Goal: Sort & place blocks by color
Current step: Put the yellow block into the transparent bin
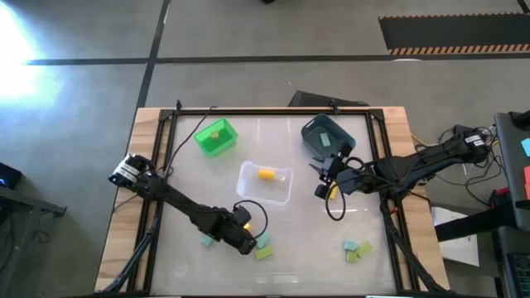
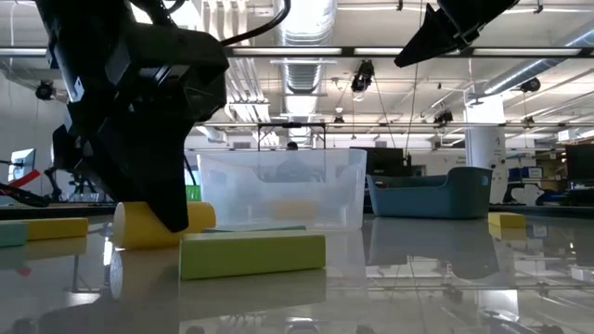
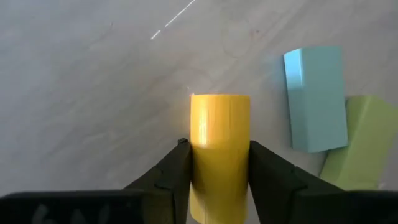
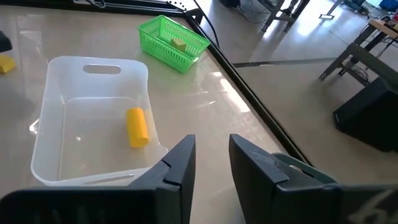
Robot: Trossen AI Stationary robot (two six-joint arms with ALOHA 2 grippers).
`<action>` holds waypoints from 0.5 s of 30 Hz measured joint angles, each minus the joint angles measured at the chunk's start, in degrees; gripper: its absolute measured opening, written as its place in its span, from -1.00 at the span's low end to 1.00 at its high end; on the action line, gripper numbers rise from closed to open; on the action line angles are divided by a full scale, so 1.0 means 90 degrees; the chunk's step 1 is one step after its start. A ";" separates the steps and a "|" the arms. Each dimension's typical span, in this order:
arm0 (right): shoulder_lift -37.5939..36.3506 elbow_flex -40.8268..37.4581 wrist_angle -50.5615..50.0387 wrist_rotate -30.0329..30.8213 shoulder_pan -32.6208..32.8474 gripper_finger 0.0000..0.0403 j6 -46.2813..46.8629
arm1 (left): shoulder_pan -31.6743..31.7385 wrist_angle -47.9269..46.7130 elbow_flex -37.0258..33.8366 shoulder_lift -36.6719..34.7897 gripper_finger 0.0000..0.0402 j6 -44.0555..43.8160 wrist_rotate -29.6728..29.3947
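Pinching a yellow block [image 3: 219, 149], the left end effector [image 3: 217, 171] shows clearest at its wrist; overhead, the right end effector [image 1: 325, 180] hovers slightly spread, empty.

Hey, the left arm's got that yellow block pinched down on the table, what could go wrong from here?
The yellow block looks round, held between the left end effector fingers around its middle, so it might roll or slip out during the lift. The teal block and light green block lie close beside it and could get knocked. The right end effector hovers near the clear bin, risking crowding at the drop.
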 joint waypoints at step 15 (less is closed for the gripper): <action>0.0000 0.0000 -0.0046 -0.0005 -0.0002 -0.61 0.0020 | 0.0094 -0.1822 0.1183 -0.0673 -0.45 0.2969 0.1441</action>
